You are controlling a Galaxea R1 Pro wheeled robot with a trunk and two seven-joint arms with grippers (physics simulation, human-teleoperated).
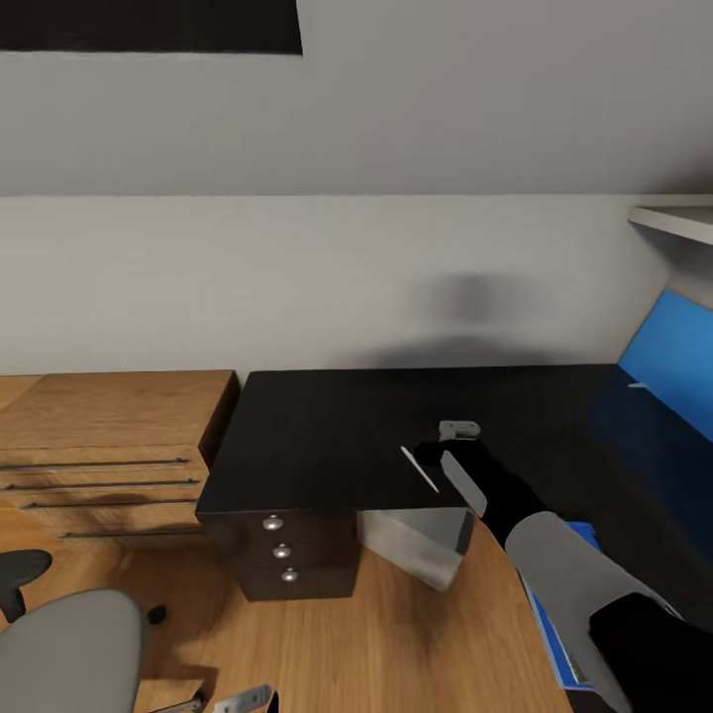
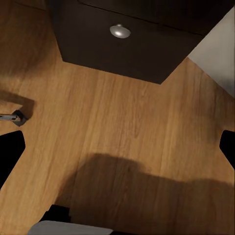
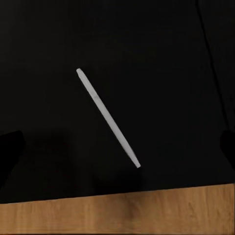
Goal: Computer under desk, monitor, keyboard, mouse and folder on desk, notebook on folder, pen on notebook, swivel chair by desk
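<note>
pen (image 3: 107, 118) lies diag. on desk (image 1: 327, 436) nr front edge

Cut off by the head view's lower edge: swivel chair (image 1: 64, 649), only part of its grey upholstery and one black armrest in frame. Blue folder (image 1: 562, 634) mostly hidden behind the right arm, just a strip along the arm's side visible. Computer (image 1: 416, 543) tucked under the surface (image 1: 327, 446), top hidden by the surface edge, front blurred. Large blue panel (image 1: 673, 356) clipped at the head view's right edge. Right hand (image 3: 117, 147) seen only as dark finger (image 3: 10, 152) shapes at the wrist frame's sides, spread wide around the pen (image 3: 107, 118); left hand (image 2: 117, 147) likewise, fingers cropped at both edges.
</note>
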